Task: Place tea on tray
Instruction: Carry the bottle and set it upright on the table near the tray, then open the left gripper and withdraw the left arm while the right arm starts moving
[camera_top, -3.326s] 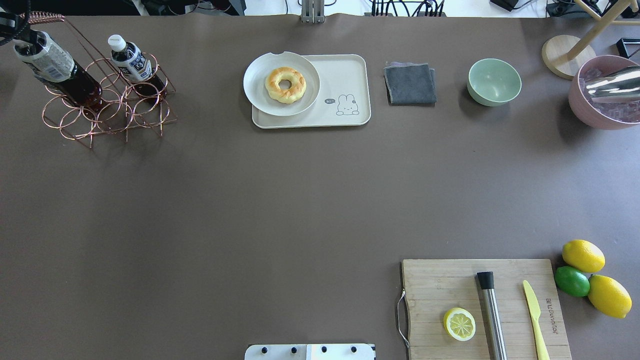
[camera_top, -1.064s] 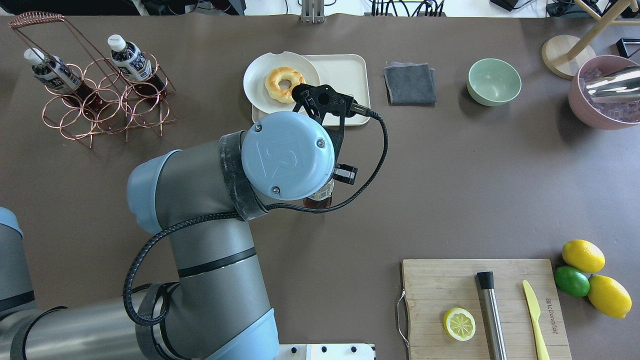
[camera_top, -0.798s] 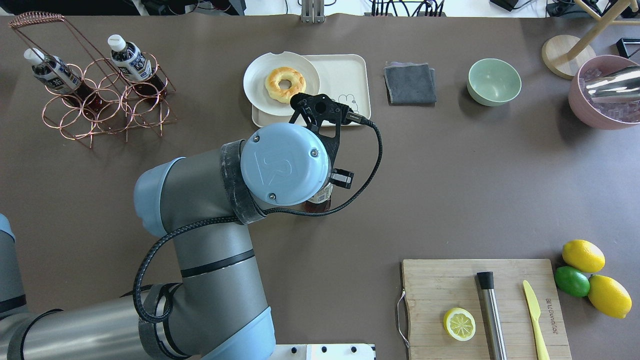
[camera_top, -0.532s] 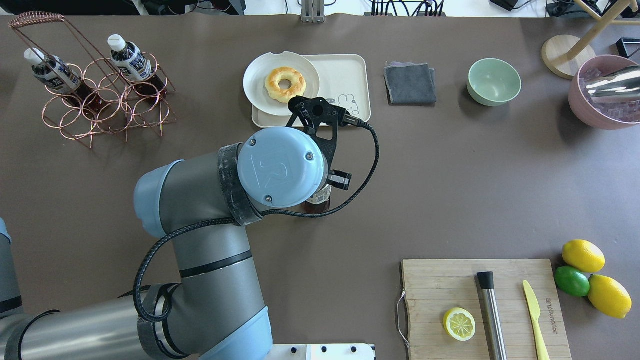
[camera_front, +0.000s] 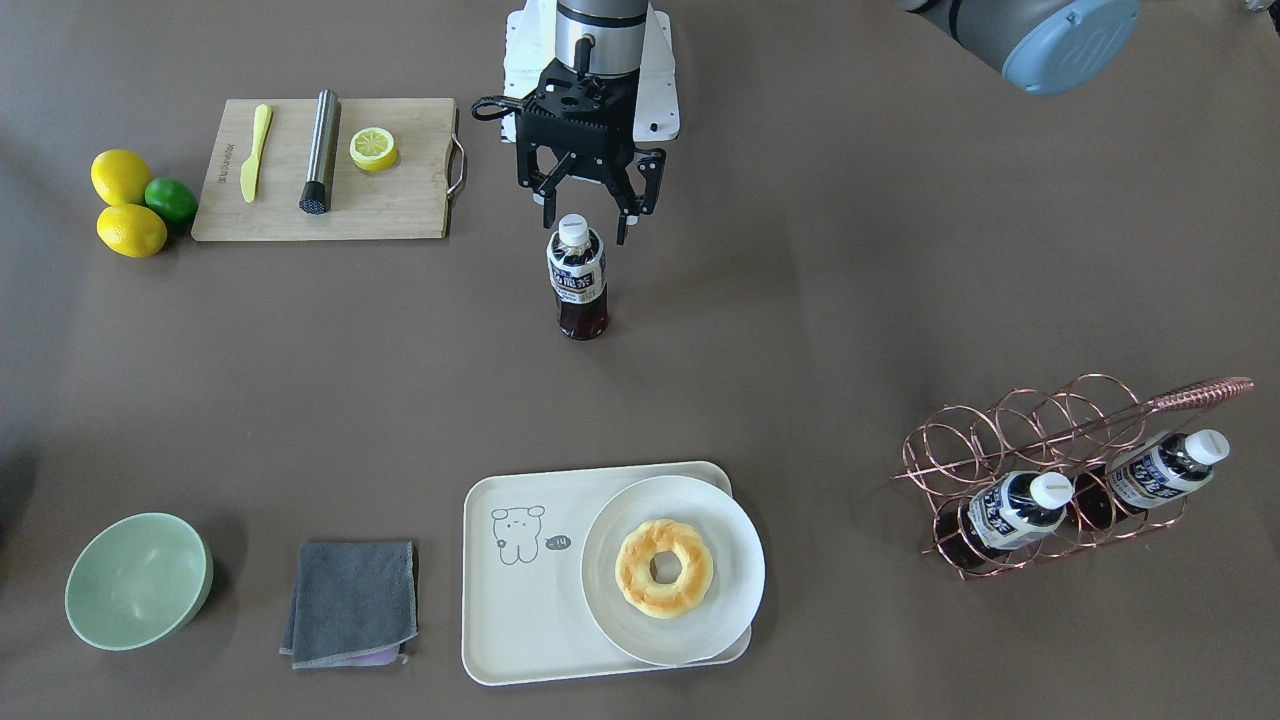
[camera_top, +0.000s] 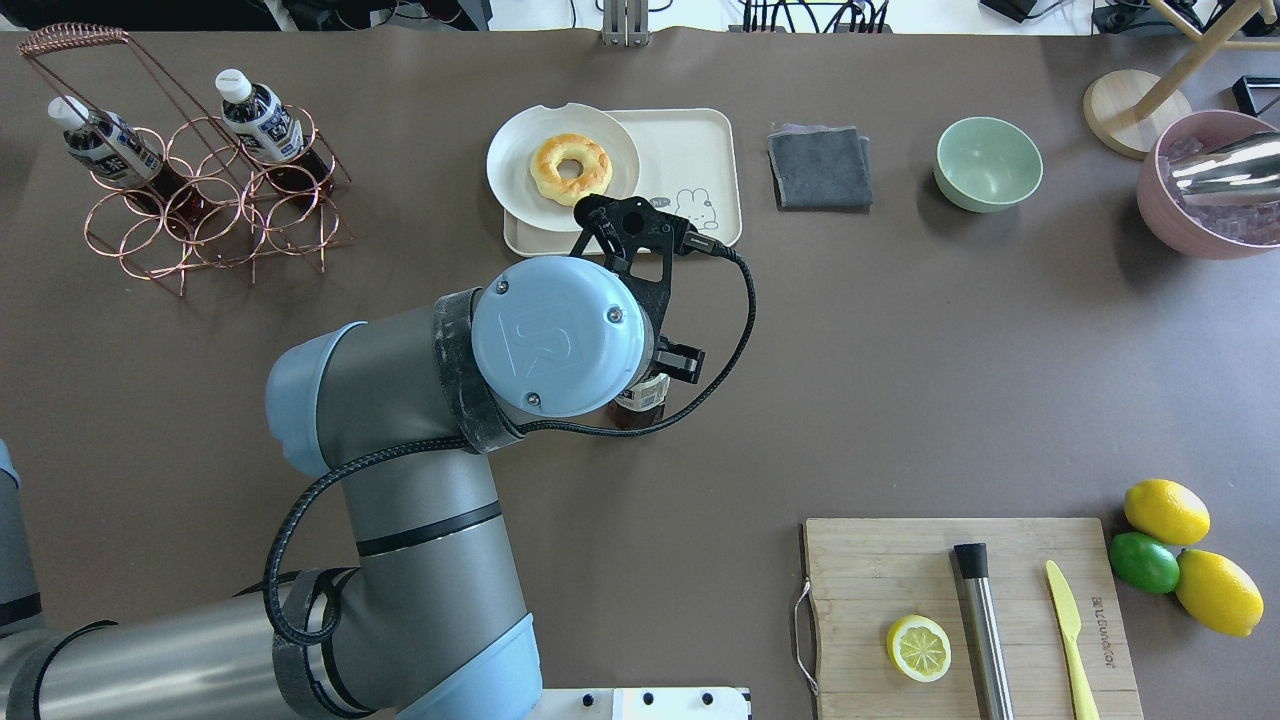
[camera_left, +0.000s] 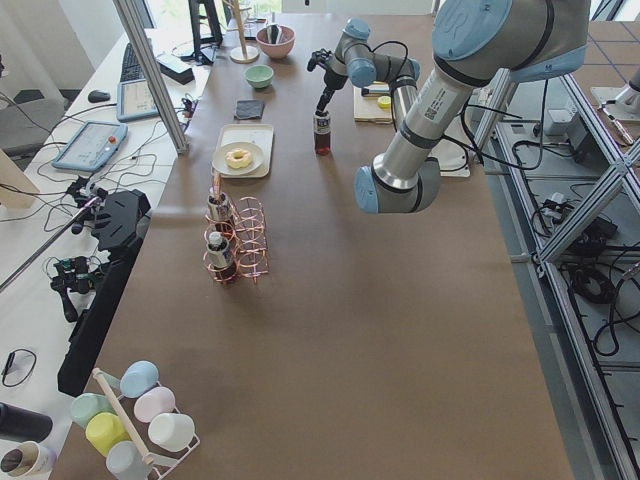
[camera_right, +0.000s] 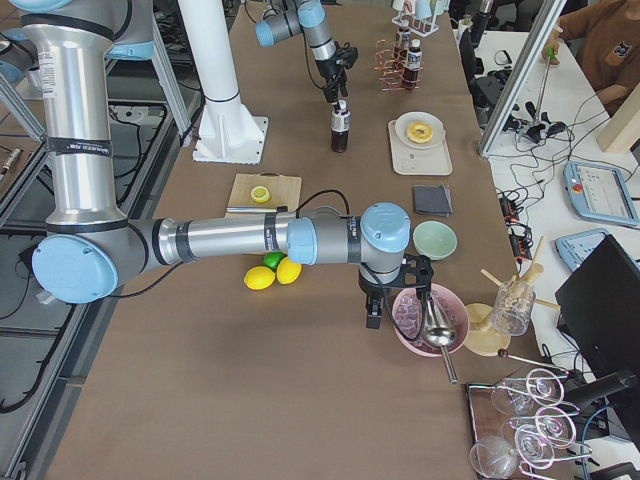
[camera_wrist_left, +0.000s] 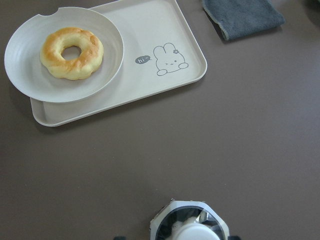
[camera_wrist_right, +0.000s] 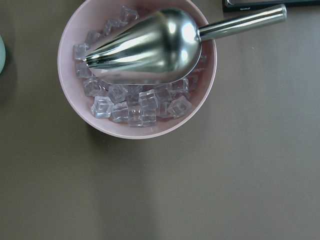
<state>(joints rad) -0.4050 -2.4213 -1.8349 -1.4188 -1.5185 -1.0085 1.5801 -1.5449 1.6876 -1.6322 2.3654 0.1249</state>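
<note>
While the tea (camera_front: 577, 285) stands on the table (camera_front: 850, 260), tray (camera_front: 520, 620) at six o'clock, the left gripper (camera_front: 584, 230) hangs wide over its cap, having just let it go.

Robotics lab; aluminium frame post (camera_left: 150, 70), teach pendant (camera_left: 92, 145), trailing cables (camera_left: 590, 285) beside brown-covered table (camera_left: 330, 330)

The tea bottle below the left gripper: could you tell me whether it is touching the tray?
Apart. The front-facing view shows the bottle standing on bare table, well short of the tray.

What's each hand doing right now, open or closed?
Left hand: open, over the tea, holding nothing.
Right hand: open, holding nothing.
</note>
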